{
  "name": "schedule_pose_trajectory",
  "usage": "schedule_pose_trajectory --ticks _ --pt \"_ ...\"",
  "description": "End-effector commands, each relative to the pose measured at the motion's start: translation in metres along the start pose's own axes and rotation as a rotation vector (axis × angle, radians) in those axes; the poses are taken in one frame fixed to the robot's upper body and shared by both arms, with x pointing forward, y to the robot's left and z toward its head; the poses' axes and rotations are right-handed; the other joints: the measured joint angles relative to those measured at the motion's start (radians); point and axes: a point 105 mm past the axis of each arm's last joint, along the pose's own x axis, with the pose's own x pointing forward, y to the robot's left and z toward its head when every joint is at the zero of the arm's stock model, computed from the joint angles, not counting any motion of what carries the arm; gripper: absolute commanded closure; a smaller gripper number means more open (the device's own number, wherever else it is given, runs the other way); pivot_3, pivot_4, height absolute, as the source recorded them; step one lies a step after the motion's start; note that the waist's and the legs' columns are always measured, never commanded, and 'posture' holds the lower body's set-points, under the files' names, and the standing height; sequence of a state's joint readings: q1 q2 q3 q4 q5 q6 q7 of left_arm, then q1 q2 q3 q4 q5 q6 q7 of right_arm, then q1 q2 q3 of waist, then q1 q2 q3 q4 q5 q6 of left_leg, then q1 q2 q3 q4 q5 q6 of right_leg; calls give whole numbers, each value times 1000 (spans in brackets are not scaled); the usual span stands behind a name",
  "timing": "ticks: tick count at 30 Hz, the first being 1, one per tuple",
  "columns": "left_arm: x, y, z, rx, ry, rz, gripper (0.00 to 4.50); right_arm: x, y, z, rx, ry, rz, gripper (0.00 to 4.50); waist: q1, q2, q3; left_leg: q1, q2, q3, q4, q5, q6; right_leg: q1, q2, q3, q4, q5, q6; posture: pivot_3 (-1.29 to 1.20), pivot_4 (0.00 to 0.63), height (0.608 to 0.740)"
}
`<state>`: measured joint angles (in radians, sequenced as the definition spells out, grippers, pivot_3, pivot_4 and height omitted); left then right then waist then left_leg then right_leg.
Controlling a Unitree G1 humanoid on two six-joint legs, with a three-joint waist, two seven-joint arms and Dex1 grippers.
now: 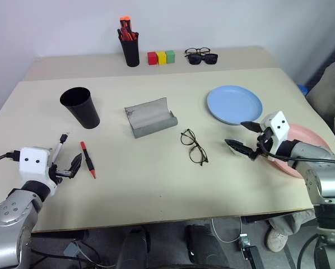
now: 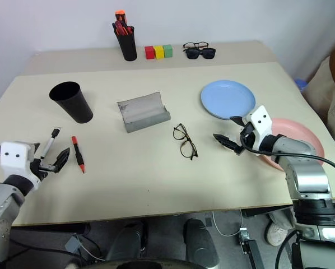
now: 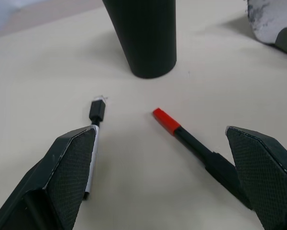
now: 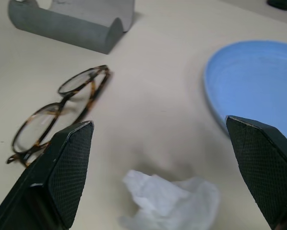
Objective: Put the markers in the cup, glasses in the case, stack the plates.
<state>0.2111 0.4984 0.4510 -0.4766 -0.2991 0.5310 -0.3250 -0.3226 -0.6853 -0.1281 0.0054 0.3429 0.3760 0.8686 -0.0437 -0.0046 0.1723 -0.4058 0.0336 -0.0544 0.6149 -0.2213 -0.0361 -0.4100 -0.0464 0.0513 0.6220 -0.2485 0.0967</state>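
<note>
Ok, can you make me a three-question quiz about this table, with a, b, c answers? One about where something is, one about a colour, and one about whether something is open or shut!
1. Where do the glasses lie?
a) inside the case
b) on the table between the case and the right gripper
c) on the blue plate

2. What colour is the plate under the right arm?
a) pink
b) green
c) black

3. How is the case?
a) shut
c) upside down
b) open and empty

Answers:
1 b: the glasses rest on the bare table, with the case on one side and the right gripper on the other.
2 a: a pink rim shows beside the blue plate.
3 b: its lid stands up and nothing lies in it.
</note>
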Motion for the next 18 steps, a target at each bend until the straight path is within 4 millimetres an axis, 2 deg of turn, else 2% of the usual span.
schedule_pose_trajectory --ticks 1,3,8,10,13,15,18 --pt "2 4 17 15 -52 63 61 12 5 27 -63 -84 42 0 1 0 0 0 0 0 0 0 0 0 0 0 1 0 0 0 150 740" --pt "1 7 17 -4 -46 85 61 19 13 30 -71 -97 69 0 2 0 0 0 0 0 0 0 0 0 0 0 2 0 0 0 150 740" --pt "12 -7 12 -70 62 146 61 47 51 42 -91 -145 210 0 3 0 0 1 0 -1 0 0 0 0 0 0 4 1 4 0 150 740" --pt "16 -11 9 -73 121 179 61 51 65 47 -105 -160 253 0 4 -1 0 1 -1 -1 1 0 0 0 0 0 6 1 5 0 150 740" --pt "29 -17 17 -167 155 217 61 54 87 58 -120 -195 315 0 9 -1 1 0 -1 -2 1 0 0 -1 0 0 7 1 6 0 150 740" --pt "38 -23 19 -241 228 273 61 55 95 62 -110 -210 332 0 12 -3 0 0 -2 -3 2 0 0 0 0 -1 7 1 6 0 150 740" --pt "43 -22 18 -230 371 333 61 59 107 66 -97 -222 356 0 10 -6 0 0 -2 -4 2 0 0 0 0 -1 8 1 7 0 150 740"
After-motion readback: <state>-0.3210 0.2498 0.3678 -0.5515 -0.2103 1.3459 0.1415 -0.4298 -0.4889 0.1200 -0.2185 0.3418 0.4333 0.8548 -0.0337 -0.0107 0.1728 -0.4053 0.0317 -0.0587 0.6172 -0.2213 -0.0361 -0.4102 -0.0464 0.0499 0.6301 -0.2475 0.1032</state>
